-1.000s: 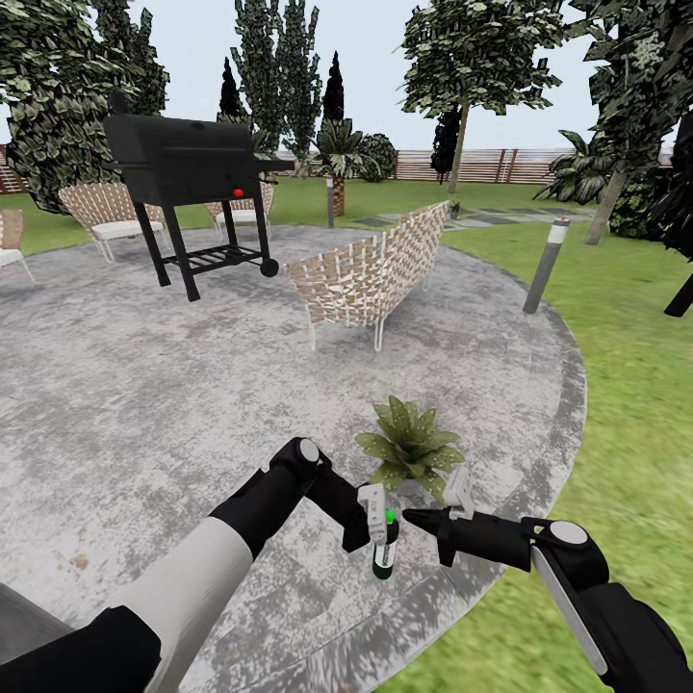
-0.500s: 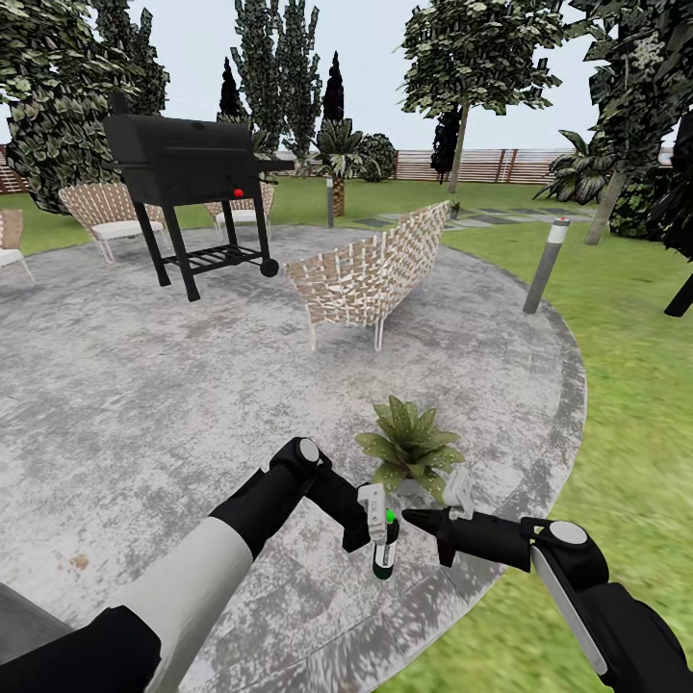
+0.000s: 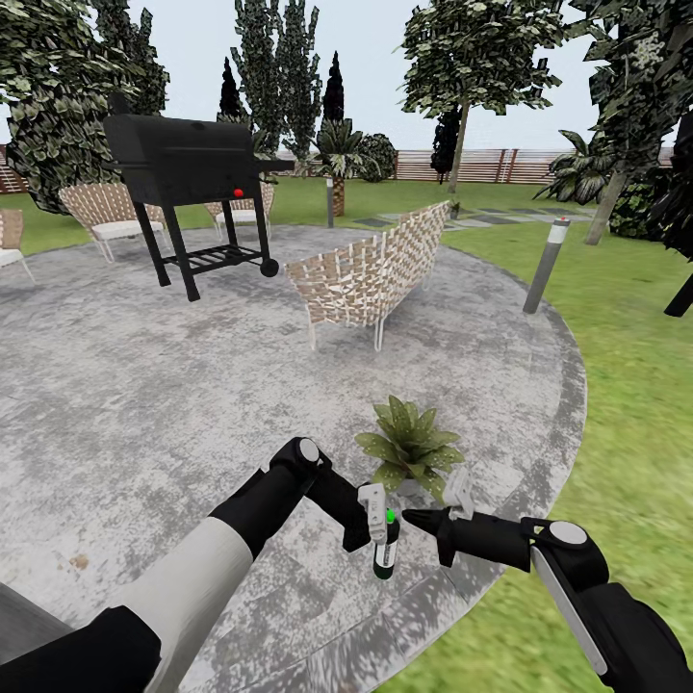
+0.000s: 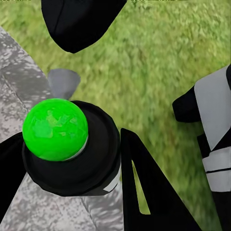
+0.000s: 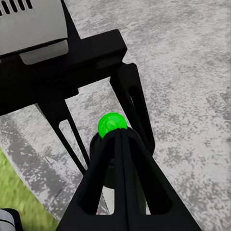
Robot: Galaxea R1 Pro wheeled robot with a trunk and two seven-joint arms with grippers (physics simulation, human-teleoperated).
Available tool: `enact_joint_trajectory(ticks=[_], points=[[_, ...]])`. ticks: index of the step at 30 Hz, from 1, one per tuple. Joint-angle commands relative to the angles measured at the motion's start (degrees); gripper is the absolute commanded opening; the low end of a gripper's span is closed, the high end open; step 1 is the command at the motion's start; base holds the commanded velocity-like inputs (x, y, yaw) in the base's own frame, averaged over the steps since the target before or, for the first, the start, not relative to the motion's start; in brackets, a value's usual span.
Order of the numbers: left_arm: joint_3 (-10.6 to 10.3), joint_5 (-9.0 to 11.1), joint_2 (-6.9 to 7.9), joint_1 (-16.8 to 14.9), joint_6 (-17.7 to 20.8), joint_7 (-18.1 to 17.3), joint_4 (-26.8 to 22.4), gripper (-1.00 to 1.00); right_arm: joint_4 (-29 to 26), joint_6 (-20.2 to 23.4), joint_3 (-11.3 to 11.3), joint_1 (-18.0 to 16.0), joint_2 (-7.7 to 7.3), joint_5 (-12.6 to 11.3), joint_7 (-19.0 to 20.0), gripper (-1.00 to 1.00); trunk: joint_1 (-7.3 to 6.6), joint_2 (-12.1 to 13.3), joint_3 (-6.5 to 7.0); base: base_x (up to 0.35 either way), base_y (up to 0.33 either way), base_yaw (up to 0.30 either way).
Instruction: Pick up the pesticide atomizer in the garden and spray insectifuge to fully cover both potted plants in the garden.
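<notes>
Fingers of the left gripper [image 3: 382, 535] are clamped on the pesticide atomizer [image 3: 386, 551], which stands upright in the grip with its bright green cap up and its dark end down, held low over the near right part of the round grey patio [image 3: 144, 385]. In the left wrist view the same sprayer [image 4: 67, 144] sits between the black fingers [image 4: 149, 192], its green ball top facing the camera, with paving under it and lawn beyond. From the right, the right gripper [image 3: 416, 518] reaches in level, its dark tip just beside the green cap; the right wrist view looks along its black fingers [image 5: 120, 187], which appear pressed together and empty, with the green cap [image 5: 112, 123] showing just past their tip, though whether they touch the atomizer I cannot tell. Just beyond both grippers, one potted plant [image 3: 411, 449] with pointed speckled leaves stands on the paving, near the patio's right edge. Farther off on the patio stand a woven bench [image 3: 371, 274], a black grill [image 3: 188, 168] to the far left, and pale woven chairs [image 3: 106, 217] behind it. A grey bollard [image 3: 545, 265] stands at the patio's far right rim, lawn [image 3: 626, 366] spreads to the right, and a slatted fence [image 3: 462, 166] closes the far side.
</notes>
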Motion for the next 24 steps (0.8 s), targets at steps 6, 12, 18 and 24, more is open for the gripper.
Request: enact_joint_trajectory(ticks=[6,12,18,24], points=[[0.01,2.45,-0.02,-0.02,0.49,-0.07,-0.07,-1.00,-0.01,0.46,0.05,-0.03,-0.05,-0.47,-0.05,-1.00,-0.01,-0.02,-0.05,0.000,0.000,0.000],[0.01,2.53,-0.02,-0.02,0.49,-0.03,-0.07,-1.00,-0.01,0.46,0.07,-0.07,-0.05,-0.47,-0.05,-1.00,-0.01,-0.02,-0.05,0.000,0.000,0.000],[0.01,2.48,-0.02,-0.02,0.49,0.09,0.09,-1.00,-0.01,0.46,0.13,-0.05,-0.05,-0.47,-0.05,-1.00,-0.01,-0.02,-0.05,0.000,0.000,0.000],[-0.05,1.84,-0.02,0.03,0.21,2.21,1.35,-1.00,-0.01,0.46,0.20,-0.05,-0.05,-0.54,-0.05,-1.00,-0.01,-0.02,-0.05,0.000,0.000,0.000]])
